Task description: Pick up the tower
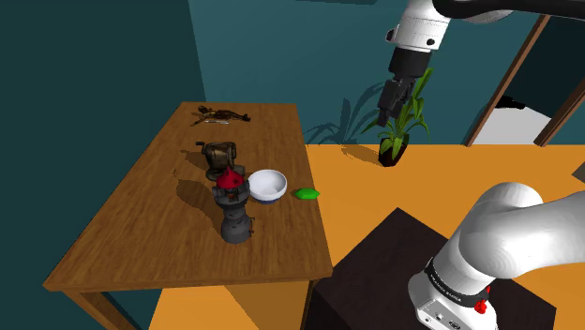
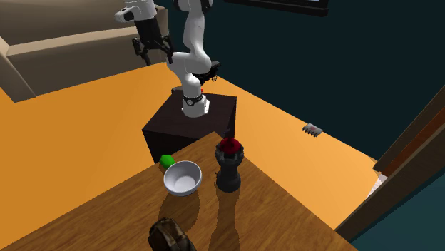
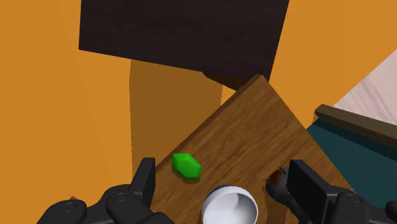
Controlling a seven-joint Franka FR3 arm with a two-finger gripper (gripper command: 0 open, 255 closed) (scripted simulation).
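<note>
Tower (image 1: 234,208) first: a dark grey, rook-shaped piece with a red cap stands upright on the desk (image 1: 141,225), just beside the white bowl (image 1: 267,185), on the bowl's side toward the shoulder view's left and a little nearer the camera. A small green piece (image 1: 306,194) lies just beside the bowl on its opposite side, and a brown object (image 1: 219,155) sits near the bowl toward the desk's far end. The claw (image 3: 224,181) hangs high above the bowl and well apart from it, its two black fingers spread wide with nothing between them; in the wrist view the bowl lies far below, roughly between the fingers. Judging by its look, the tower is stiff and solid, probably with some weight, and smooth enough to slip. Being tall on a narrow foot, it could topple against the bowl if nudged sideways. The best hold seems to be the waisted stem under the wider head, so the head acts as a stop above the fingers. Whether the red cap is a loose part cannot be told, so it is better not to grip there.
</note>
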